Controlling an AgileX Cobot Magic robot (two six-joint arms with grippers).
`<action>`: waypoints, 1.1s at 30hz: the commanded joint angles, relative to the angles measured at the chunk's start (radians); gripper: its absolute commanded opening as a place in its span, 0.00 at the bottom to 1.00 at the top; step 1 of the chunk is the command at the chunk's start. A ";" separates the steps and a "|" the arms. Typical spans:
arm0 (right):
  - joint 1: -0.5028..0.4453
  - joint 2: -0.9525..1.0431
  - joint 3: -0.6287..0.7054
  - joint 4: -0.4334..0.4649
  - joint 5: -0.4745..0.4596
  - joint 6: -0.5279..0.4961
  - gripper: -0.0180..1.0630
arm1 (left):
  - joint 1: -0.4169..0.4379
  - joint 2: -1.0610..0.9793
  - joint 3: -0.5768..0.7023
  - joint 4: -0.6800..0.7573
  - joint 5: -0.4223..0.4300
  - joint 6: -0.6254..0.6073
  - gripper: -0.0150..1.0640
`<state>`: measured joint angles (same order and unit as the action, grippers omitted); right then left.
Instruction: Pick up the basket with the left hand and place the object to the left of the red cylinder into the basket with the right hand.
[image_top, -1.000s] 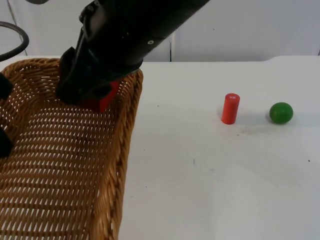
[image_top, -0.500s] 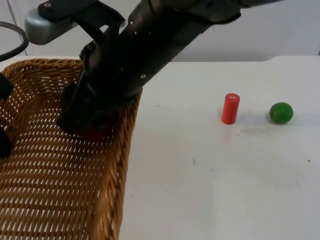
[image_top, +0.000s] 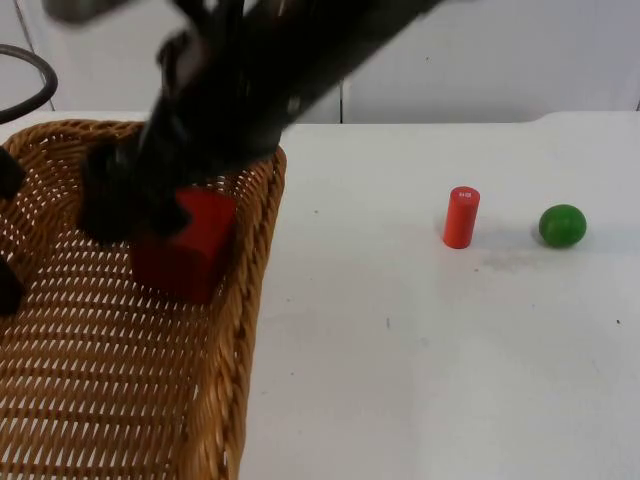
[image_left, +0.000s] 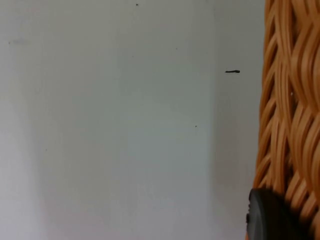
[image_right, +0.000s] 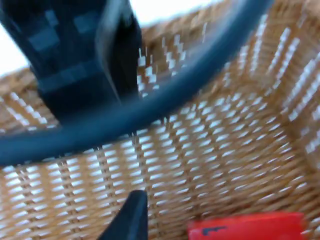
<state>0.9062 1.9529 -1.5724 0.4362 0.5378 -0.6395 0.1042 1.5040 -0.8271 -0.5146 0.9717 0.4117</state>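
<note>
My left gripper (image_top: 8, 230) grips the wicker basket (image_top: 250, 300) at its left rim. My right gripper (image_top: 130, 205) (blurred) hangs over the basket, fingers apart; the red block (image_top: 190, 245) lies inside. Rightward stand the red cylinder (image_top: 460, 217) and green ball (image_top: 562, 226).

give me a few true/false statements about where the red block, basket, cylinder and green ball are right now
1. The red block lies inside the wicker basket. True.
2. The green ball sits in the basket. False: it rests on the table, right of the red cylinder.
3. The red cylinder stands upright. True.
4. The right gripper hovers over the green ball. False: it is over the basket, beside the block.
5. The left gripper is at the basket's rim. True.
</note>
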 joint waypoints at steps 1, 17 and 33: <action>-0.008 -0.049 -0.002 -0.023 0.022 0.007 0.99 | 0.003 -0.008 -0.006 -0.035 0.007 0.001 0.01; -0.143 -0.284 0.174 -0.076 0.186 0.071 0.99 | 0.003 -0.008 -0.006 -0.027 0.005 0.003 0.01; -0.247 -0.632 0.431 -0.069 0.225 0.094 0.99 | 0.003 -0.008 -0.004 -0.025 -0.004 0.003 0.01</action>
<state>0.6641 1.3400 -1.1496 0.3637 0.7619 -0.5449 0.1042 1.5040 -0.8271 -0.5146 0.9593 0.4135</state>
